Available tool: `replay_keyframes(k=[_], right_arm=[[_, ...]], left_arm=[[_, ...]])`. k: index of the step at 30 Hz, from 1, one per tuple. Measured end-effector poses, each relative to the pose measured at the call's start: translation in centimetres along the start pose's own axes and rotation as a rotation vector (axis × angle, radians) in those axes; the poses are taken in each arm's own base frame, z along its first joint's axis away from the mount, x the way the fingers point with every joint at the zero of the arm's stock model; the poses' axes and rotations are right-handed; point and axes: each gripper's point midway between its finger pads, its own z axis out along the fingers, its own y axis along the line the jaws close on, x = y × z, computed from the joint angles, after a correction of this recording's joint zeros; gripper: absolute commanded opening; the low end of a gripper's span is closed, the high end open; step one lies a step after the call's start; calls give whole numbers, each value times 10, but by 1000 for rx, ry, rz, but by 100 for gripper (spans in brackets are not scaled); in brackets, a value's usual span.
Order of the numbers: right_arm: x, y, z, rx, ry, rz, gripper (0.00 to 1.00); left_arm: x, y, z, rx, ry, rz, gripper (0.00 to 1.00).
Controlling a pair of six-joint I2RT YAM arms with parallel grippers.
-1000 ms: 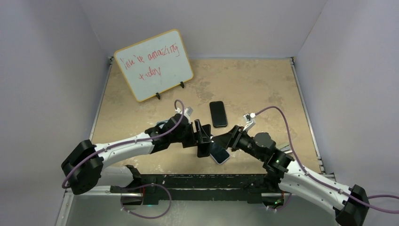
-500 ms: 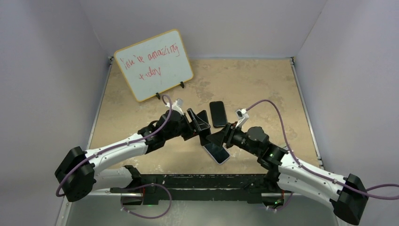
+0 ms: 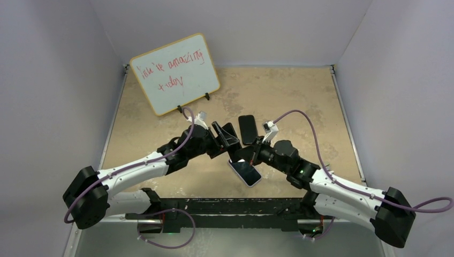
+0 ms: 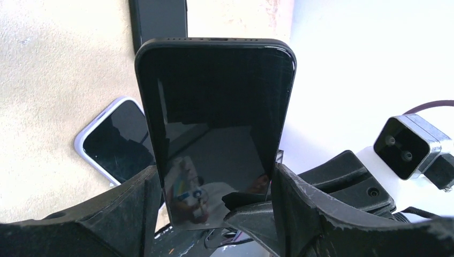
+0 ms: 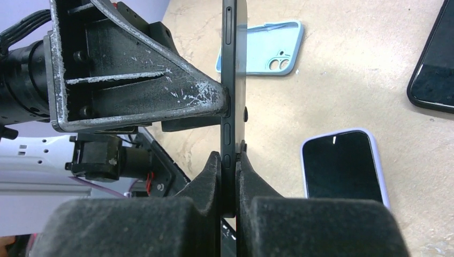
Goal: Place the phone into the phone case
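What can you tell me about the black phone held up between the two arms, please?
The black phone is a slim, glossy slab with rounded corners, its dark screen off and mirroring the surroundings. Small holes line its far end and buttons its side. It is held clear of the table, edge-on to the right wrist camera. The left fingers clasp its two long sides; the right fingers pinch its front and back faces.

White arm links [image 3: 134, 166], bulky black joints [image 3: 85, 195], thin purple cables [image 3: 293, 112], scuffed black gripper fingers [image 5: 139, 75]
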Motion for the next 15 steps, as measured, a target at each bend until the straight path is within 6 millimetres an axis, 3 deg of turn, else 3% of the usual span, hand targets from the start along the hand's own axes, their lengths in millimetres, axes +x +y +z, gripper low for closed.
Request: replay_keyframes(k=[3,6,12,15], right_arm=[[-1,-4,0,19,-8,-10,0],[-1,-8,0,41,-14,-5,0],[7,-23,0,112,11,20,0],[11,-35,-1,165,23,18,0]], left_arm=[[0,3,0,-11,-1,5,69],[0,6,-1,-36,1,30,86],[-5,7,-10,-65,-4,82,95],[-8,19,-13,-107,-3,104,89]])
